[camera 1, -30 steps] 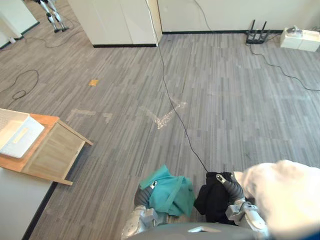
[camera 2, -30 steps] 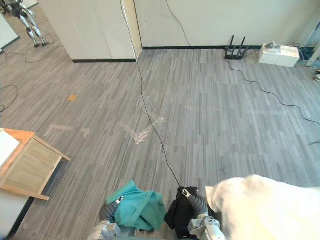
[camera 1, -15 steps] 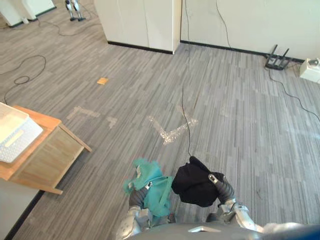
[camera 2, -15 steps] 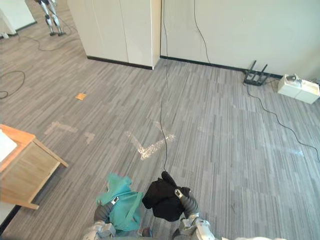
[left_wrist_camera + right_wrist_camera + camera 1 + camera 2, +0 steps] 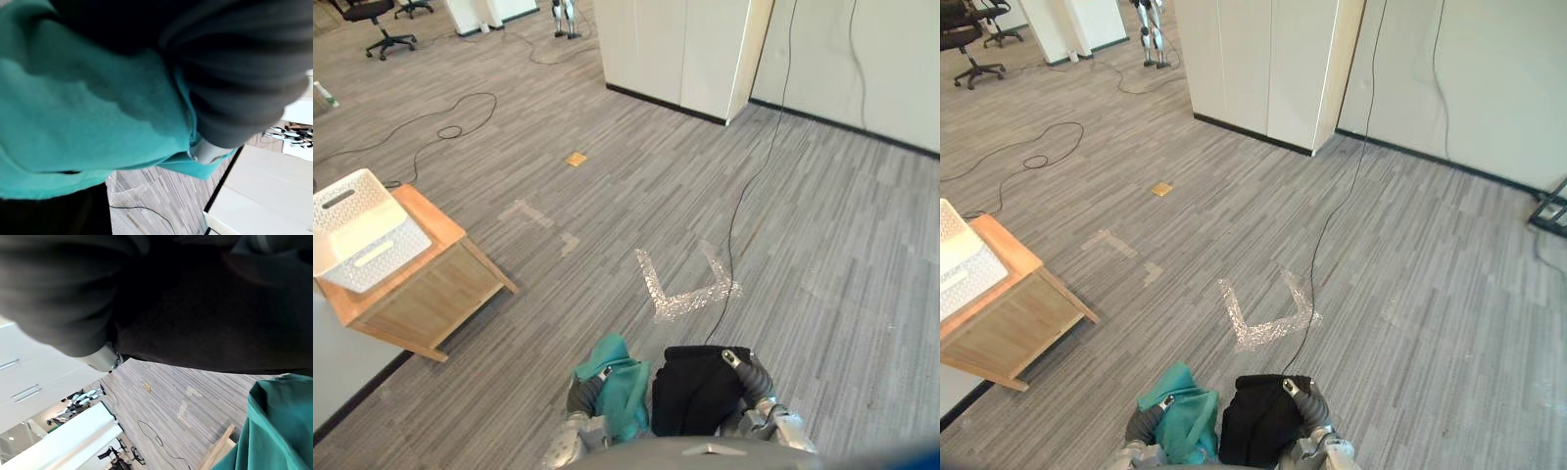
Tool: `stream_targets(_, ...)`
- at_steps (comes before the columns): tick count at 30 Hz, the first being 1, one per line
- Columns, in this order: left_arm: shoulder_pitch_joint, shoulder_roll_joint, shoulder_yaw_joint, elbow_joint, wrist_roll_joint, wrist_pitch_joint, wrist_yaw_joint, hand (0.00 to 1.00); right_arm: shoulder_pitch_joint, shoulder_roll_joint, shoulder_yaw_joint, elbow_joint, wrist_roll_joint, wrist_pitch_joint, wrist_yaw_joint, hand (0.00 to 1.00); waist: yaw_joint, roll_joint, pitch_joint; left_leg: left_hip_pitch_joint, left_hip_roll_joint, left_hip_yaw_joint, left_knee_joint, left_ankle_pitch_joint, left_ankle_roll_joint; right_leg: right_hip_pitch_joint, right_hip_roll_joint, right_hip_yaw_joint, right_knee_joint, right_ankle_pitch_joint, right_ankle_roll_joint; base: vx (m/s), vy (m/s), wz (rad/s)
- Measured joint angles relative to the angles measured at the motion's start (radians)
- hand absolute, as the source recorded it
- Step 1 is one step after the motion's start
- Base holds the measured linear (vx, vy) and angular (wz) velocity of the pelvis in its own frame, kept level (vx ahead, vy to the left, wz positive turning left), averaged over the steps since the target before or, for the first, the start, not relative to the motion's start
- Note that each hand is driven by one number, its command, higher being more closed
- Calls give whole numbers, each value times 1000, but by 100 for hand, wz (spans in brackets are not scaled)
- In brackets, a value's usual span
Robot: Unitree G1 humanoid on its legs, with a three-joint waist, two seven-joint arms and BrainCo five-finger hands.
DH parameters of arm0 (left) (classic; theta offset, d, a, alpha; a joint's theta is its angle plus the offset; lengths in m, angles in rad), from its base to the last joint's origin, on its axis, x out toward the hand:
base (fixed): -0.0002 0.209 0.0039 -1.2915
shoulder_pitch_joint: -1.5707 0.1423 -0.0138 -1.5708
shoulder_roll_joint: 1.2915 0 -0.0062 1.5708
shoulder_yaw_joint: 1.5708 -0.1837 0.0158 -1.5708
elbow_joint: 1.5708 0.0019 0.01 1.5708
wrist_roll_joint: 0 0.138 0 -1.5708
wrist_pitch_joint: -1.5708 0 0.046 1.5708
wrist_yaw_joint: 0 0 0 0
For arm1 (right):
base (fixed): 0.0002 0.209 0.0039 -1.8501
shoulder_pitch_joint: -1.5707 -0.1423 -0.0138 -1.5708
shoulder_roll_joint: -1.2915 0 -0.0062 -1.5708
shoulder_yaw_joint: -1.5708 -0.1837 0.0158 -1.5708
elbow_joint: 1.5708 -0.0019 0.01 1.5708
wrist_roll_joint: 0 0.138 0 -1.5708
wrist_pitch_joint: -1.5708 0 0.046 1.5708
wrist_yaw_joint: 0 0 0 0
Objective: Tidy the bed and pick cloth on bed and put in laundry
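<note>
2 cloths are up off the floor, 1 per hand: the teal cloth hangs bunched over the left hand, the black cloth over the right hand, both held low & close to the body, the 2 bundles nearly touching side by side. Each wrist view has the dark cover w/ fabric wrapped right over the hand, so can't tell how tight either grasp is; from the way the cloth drapes I'd judge it's at least hooked on. The white basket, prob. the laundry target, sits on the wooden table, well apart from the hands, off to the robot's left, w/ bare floor btwn. So pickup looks done; what's left is the carry & drop. Risks: w/ the grasp unverified, a loose fold could slide off mid-walk, esp. the black one, which hangs broad & heavy-looking. Since the bundles nearly touch, letting 1 go could drag the other along. The basket is light-looking & sits toward 1 end of the table top, so a low or sideways approach could shove it along or off, or a cloth could catch the rim & spill onto the table.
</note>
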Motion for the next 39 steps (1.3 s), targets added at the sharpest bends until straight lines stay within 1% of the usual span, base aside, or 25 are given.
stream_targets(1, -1, -9, 2, 0, 0, -4, -5, 100, -1, -10, -4, -2, 0, 0, 6, 100, 0, 10, 10, -55, 30, 0, 127, 51, -3, 48, 18, -19, -29, -5, -3, 388, -377, 49)
stream_targets(2, 4, -21, 3, 0, 1, -13, -22, 100, -2, -24, -15, -9, 1, -1, 9, 100, 14, 32, 23, -138, 77, 26, 333, 57, -4, 139, 59, -41, -89, -17, -12, 388, -312, 26)
stream_targets(4, 16, -23, 4, -3, 1, -14, -43, 100, -5, -27, -24, -9, 2, -3, 15, 100, 34, 27, 24, -239, 71, 60, 452, 56, -2, 242, 80, -55, -172, -32, -19, 356, -263, 7)
stream_targets(6, 46, -23, 4, -32, 1, -16, -62, 100, -8, -30, -36, -9, 14, -11, 31, 100, 38, 22, 24, -319, 25, 91, 374, 57, -11, 316, 95, -55, -255, -37, -23, 304, -183, -7)
stream_targets(9, 62, -22, 0, -71, 1, -18, -62, 100, -11, -28, -38, -13, 21, -14, 47, 100, 63, 11, 31, -346, -49, 182, 41, 57, -20, 399, 110, -32, -348, -30, -16, 434, -150, -34)
stream_targets(12, 39, -26, -13, -78, -1, -19, -49, 100, 3, -27, -38, -23, 20, -7, 47, 100, 59, 2, 36, -301, -110, 276, -387, 170, -27, 475, 112, -29, -397, -32, -11, 458, -18, -12)
stream_targets(13, 18, -26, -21, -78, -2, -19, -24, 100, 14, -23, -38, -23, 19, -5, 47, 100, 59, -6, 38, -274, -122, 338, -567, 307, -7, 525, 114, -31, -436, -45, 12, 446, 30, -7)
stream_targets(15, 6, -24, -27, -75, -18, -19, -18, 100, 21, -21, -34, -23, 19, -5, 47, 100, 60, -13, 34, -269, -110, 403, -572, 382, 26, 550, 110, -35, -454, -60, 35, 429, 59, 2)
stream_targets(16, 6, -24, -27, -73, -25, -19, -16, 100, 24, -19, -30, -23, 18, -4, 47, 100, 59, -25, 27, -271, -108, 476, -562, 392, 76, 560, 94, -46, -459, -70, 53, 518, 111, 28)
stream_targets(17, -19, -29, -27, -71, -38, -21, -16, 100, 24, -19, -31, -24, 17, -4, 47, 100, 54, -51, 20, -292, -123, 573, -514, 352, 138, 561, 59, -72, -449, -83, 90, 519, 124, 42)
stream_targets(19, -40, -33, -20, -70, -39, -31, -13, 100, 34, -15, -31, -24, 8, 4, 47, 100, 54, -65, 10, -300, -132, 588, -451, 289, 180, 565, 34, -92, -412, -85, 136, 478, 131, 53)
stream_targets(21, -33, -28, 10, -67, -44, -50, 18, 100, 36, 15, -31, -25, -10, 11, 50, 100, 70, -103, 6, -275, -127, 564, -360, 208, 193, 563, 3, -94, -254, -43, 184, 597, 168, 56)
stream_targets(22, -27, -22, 16, -67, -43, -55, 26, 100, 36, 18, -31, -25, -16, 11, 51, 100, 72, -109, 3, -263, -120, 560, -337, 189, 195, 554, -4, -95, -184, -21, 186, 628, 175, 56)
stream_targets(23, -15, -4, 27, -68, -41, -61, 43, 100, 38, 31, -26, -26, -32, 10, 59, 100, 81, -121, -5, -225, -119, 534, -323, 158, 188, 512, -26, -101, -3, 53, 175, 495, 114, 70)
stream_targets(24, -7, 6, 32, -70, -38, -68, 57, 100, 40, 29, -8, -28, -40, 5, 73, 100, 79, -128, -11, -164, -133, 476, -356, 126, 169, 444, -63, -98, 191, 187, 155, 497, 84, 80)
stream_targets(25, -3, 11, 32, -73, -35, -73, 68, 100, 42, 27, 3, -28, -41, 2, 79, 100, 73, -124, -14, -141, -142, 440, -385, 106, 154, 400, -84, -91, 296, 176, 145, 480, 9, 105)
stream_targets(26, -4, 27, 36, -71, -35, -80, 96, 100, 39, 29, 18, -25, -42, 2, 83, 100, 65, -146, -23, -102, -165, 382, -414, 88, 138, 322, -127, -78, 456, 103, 125, 553, -98, 123)
stream_targets(27, -1, 30, 35, -68, -35, -80, 116, 100, 44, 26, 25, -26, -42, 2, 83, 100, 60, -148, -24, -63, -178, 325, -437, 88, 137, 264, -144, -61, 511, 52, 115, 447, -98, 135)
stream_targets(29, -2, 28, 34, -68, -35, -80, 133, 100, 49, 24, 27, -25, -41, -3, 77, 100, 47, -131, -23, -14, -176, 223, -464, 90, 134, 187, -138, -41, 494, -15, 104, 409, -154, 161)
stream_targets(32, -32, 29, 49, -53, -36, -73, 134, 100, 50, 19, 49, -13, -38, -8, 48, 100, 26, -112, -15, 44, -158, 49, -471, 83, 122, 97, -111, 23, 294, -76, 114, 367, -268, 163)
stream_targets(34, -56, 28, 58, -24, -36, -63, 133, 100, 47, 15, 50, 20, -29, -19, 35, 100, 13, -94, -9, 62, -125, -54, -464, 60, 62, 93, -57, 111, 57, -49, 145, 278, -348, 197)
stream_targets(35, -55, 57, 67, -26, -35, -54, 127, 100, 50, 29, 49, 31, -27, -23, 27, 100, 11, -139, -13, 62, -146, -112, -454, 35, 9, 125, -65, 204, -171, 41, 183, 252, -382, 220)
stream_targets(36, -70, 55, 67, -3, -34, -47, 123, 100, 53, 34, 47, 49, -25, -30, 25, 100, 9, -140, -5, 68, -137, -131, -444, 22, -16, 157, -67, 181, -170, 79, 152, 233, -364, 188)
stream_targets(37, -67, 38, 48, 17, -31, -30, 124, 100, 57, 23, 11, 84, -19, -29, 16, 100, 21, -113, -7, 66, -128, -135, -437, 30, -27, 198, -73, 119, -174, 79, 168, 187, -292, 159)
stream_targets(39, -34, 23, 45, 9, -24, -39, 109, 100, 70, 14, -2, 79, 1, -52, 5, 100, 12, -78, -8, 36, -124, -141, -425, 41, -11, 172, -72, 140, -39, 63, 174, 135, -234, 137)
